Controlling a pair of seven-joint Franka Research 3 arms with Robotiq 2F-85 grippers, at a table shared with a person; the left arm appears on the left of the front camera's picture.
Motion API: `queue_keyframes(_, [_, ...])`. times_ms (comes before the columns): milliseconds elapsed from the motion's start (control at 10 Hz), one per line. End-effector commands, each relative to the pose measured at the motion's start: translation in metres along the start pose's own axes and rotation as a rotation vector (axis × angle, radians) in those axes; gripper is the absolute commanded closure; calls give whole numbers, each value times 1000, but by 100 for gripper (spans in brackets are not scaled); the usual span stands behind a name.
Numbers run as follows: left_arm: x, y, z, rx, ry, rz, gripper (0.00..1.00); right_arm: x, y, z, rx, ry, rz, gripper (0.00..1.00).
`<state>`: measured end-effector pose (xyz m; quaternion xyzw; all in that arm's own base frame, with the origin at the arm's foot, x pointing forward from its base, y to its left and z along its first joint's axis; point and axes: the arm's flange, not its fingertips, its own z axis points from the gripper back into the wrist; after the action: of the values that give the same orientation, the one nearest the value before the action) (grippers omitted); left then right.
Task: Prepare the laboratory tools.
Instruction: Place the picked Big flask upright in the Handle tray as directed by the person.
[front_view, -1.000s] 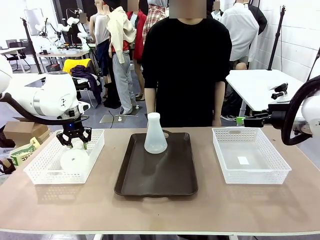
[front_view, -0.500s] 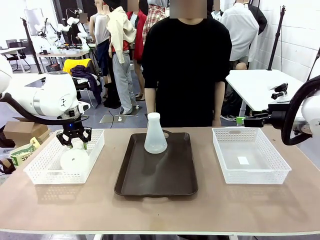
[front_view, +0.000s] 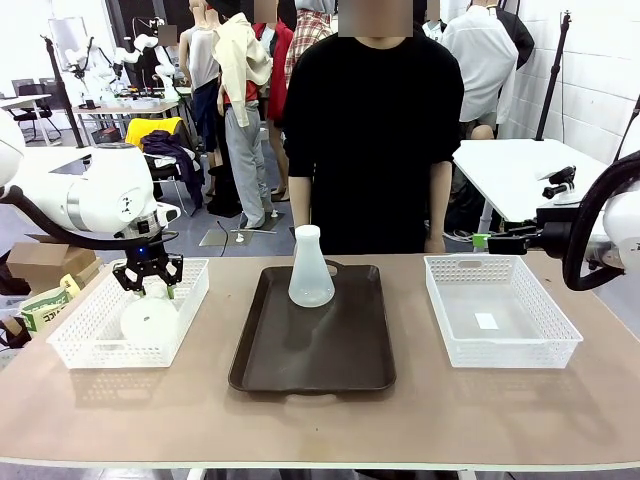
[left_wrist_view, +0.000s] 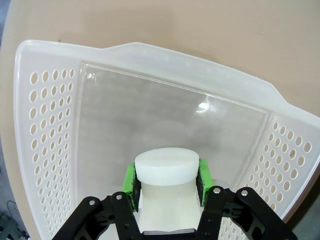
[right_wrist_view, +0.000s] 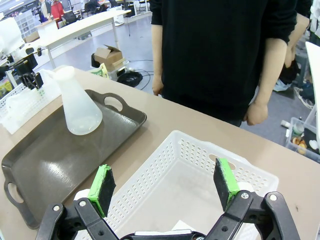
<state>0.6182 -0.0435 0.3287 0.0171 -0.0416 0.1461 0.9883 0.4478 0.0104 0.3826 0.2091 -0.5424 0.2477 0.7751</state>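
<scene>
- Left hand (front_view: 149, 283) is seen low in the left basket (front_view: 75, 335), its green pads (left_wrist_view: 131, 182) clamped on either side of the neck of a frosted flask (front_view: 149, 318); in the left wrist view the flask's rim (left_wrist_view: 167, 165) sits squarely between the pads, so the grasp is judged to be firm.
- That flask is seen lying in the left basket with its wide round base turned toward the camera, its neck toward the hand; whether the base rests on the basket floor cannot be told.
- The step in hand is judged to be the pick of the second flask from the left basket, with the lift not yet made.
- At the middle of the counter (front_view: 320, 420), the dark tray (front_view: 312, 350) is seen with the other flask (front_view: 311, 268) standing upright at its far end, near the person (front_view: 372, 140), whose arms hang at the sides.
- For the next move a straight lift clear of the basket wall would be called for, then a turn to bring the flask upright, and a carry rightward to the bare near part of the tray, well apart from the standing flask so that it is not knocked.
- Right hand (right_wrist_view: 165, 188) is held spread wide with nothing between its pads, hovering by the far edge of the right basket (front_view: 503, 322), which holds no flask; only a small pale slip is seen on its floor.
</scene>
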Motion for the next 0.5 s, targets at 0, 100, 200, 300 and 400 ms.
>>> queue_keyframes(0, [0, -1, 0, -3, -6, -1, 100, -1, 1, 0, -1, 3, -9, 0])
queue_keyframes(100, [0, -1, 0, -3, -6, -1, 100, -1, 1, 0, -1, 3, -9, 0])
queue_keyframes(200, [0, -1, 0, -3, -6, -1, 100, -1, 1, 0, -1, 3, -9, 0])
queue_keyframes(300, [0, 0, 0, 0, 0, 0, 100, -1, 1, 0, -1, 3, -9, 0])
queue_keyframes(400, [-4, 3, 9, 7, -25, -32, 100, -1, 1, 0, -1, 3, -9, 0])
